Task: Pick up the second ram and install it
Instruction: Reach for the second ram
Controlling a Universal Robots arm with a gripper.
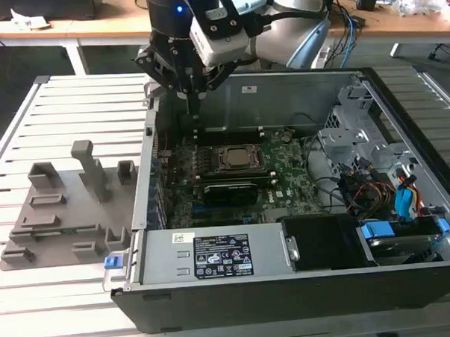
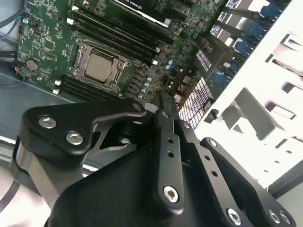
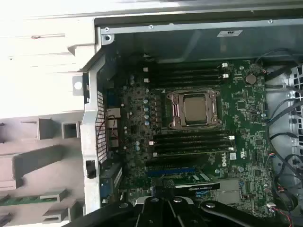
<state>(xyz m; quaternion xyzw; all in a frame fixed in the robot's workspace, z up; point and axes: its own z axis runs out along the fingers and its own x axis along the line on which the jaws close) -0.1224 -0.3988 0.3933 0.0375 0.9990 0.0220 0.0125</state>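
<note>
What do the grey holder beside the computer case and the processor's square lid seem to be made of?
Grey holder: probably matte plastic; its colour is uniform and dull, without glints. Processor lid: probably metal with a satin finish; it is pale silver with a soft sheen.

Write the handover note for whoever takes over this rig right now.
Claw: shut, nothing seen in it, poised over the far corner of the open case on the exterior view's left.
Second ram: lying in the grey fixture tray outside the case, seen in the first wrist view.
Done: no pick-up yet.
Left: the pick-up and the install on the motherboard.
</note>
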